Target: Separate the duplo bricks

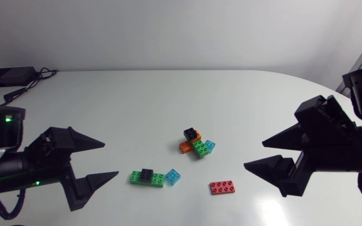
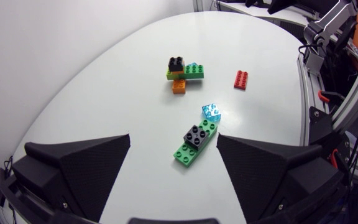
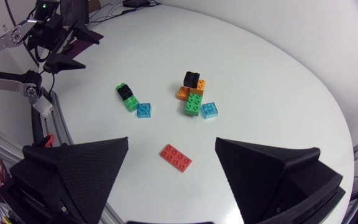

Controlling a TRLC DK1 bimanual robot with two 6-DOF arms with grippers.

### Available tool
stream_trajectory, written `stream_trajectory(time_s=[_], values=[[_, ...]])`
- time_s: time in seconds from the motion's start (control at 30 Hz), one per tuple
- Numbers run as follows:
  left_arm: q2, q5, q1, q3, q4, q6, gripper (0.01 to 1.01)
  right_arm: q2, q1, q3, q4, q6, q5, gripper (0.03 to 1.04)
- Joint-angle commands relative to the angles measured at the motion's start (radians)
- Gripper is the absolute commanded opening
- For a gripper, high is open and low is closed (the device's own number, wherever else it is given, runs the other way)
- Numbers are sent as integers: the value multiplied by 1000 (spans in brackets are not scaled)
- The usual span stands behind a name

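Note:
A cluster of joined bricks (image 1: 196,142) lies mid-table: black on orange, with a green brick and a clear blue one attached (image 2: 183,71) (image 3: 195,93). Nearer the front lies a long green brick topped by a small black one (image 1: 146,177) (image 2: 194,142) (image 3: 127,97), with a clear blue brick (image 1: 173,177) (image 2: 211,112) (image 3: 144,110) beside its end. A flat red brick (image 1: 222,187) (image 2: 241,79) (image 3: 176,157) lies alone. My left gripper (image 1: 92,161) stands open at the table's left. My right gripper (image 1: 268,154) stands open at the right. Neither touches a brick.
A black box with cables (image 1: 10,77) sits at the table's back left corner. White tabletop (image 1: 168,100) stretches bare behind the bricks.

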Motion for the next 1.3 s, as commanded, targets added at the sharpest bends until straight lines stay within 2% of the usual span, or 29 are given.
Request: stream_trajectory(time_s=[0.0, 0.2, 0.67, 0.77, 0.83, 1.2, 1.27], values=[[118, 36, 25, -21, 46, 82, 970, 29, 6, -22, 0, -22, -1, 1007], [370, 71, 38, 15, 157, 171, 967, 79, 6, -44, 36, -51, -1, 1007], [673, 122, 72, 144, 171, 425, 959, 245, 14, -45, 134, -104, -18, 1007], [716, 125, 68, 167, 168, 461, 954, 283, 21, -42, 169, -107, -30, 1007], [732, 133, 60, 175, 160, 478, 910, 312, 34, -37, 194, -105, -32, 1007], [750, 137, -8, 126, 145, 568, 905, 444, 63, -13, 264, -117, -32, 1007], [776, 137, -9, 132, 145, 583, 866, 455, 64, -14, 273, -117, -32, 1007]])
